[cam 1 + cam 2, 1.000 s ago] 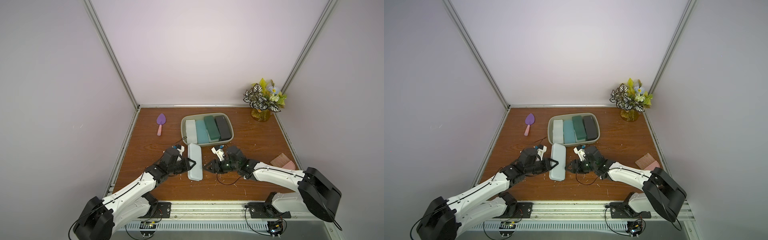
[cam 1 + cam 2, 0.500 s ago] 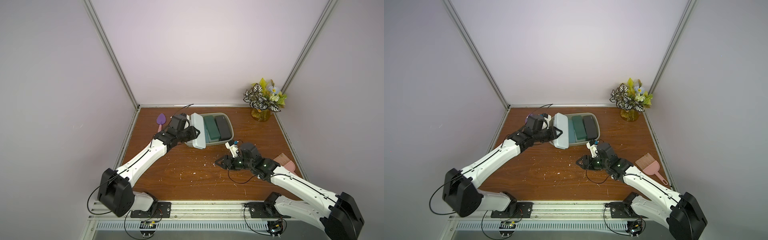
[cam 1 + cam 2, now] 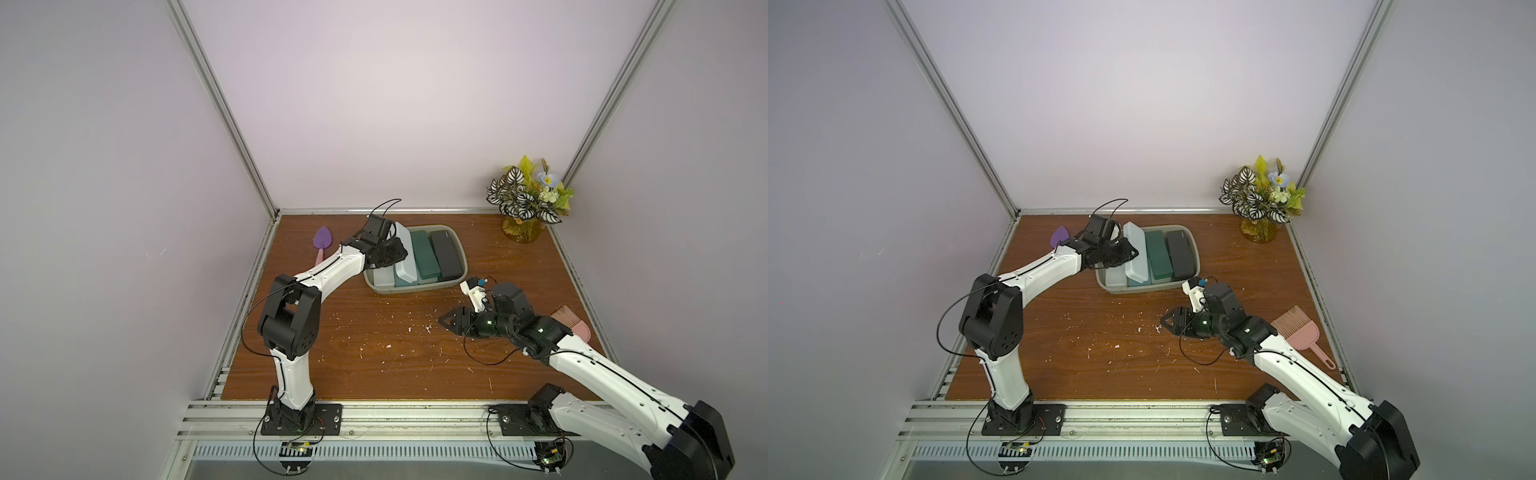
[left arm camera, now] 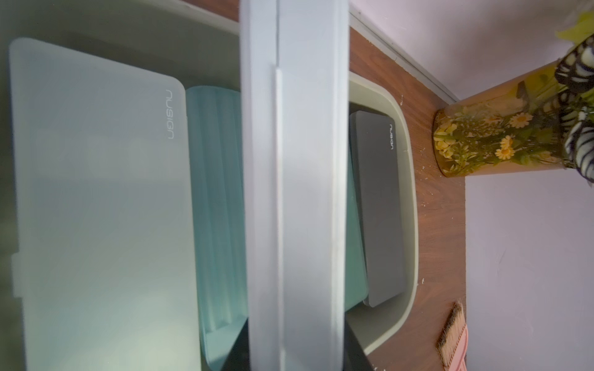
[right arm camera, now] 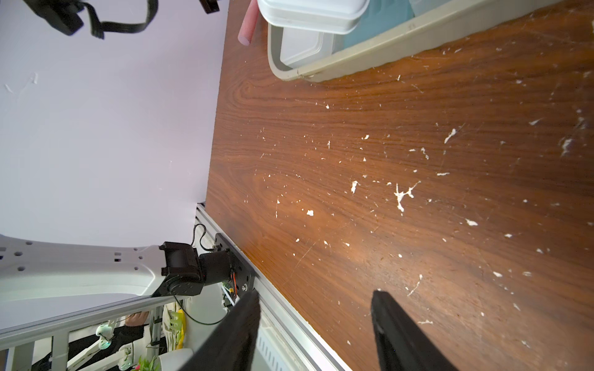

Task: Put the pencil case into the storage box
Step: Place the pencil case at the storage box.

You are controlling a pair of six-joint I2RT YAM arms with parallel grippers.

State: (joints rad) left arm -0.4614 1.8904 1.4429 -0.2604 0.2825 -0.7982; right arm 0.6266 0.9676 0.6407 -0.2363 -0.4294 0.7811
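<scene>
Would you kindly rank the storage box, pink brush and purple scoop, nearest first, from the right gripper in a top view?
1. storage box, just beyond right gripper
2. pink brush, right edge
3. purple scoop, far left

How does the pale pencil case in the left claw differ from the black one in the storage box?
The pale pencil case is whitish grey; the black pencil case is near black. The pale one is clamped in the left claw, raised and tilted over the storage box; the black one lies flat inside it, untouched. Both are rounded rectangles.
</scene>
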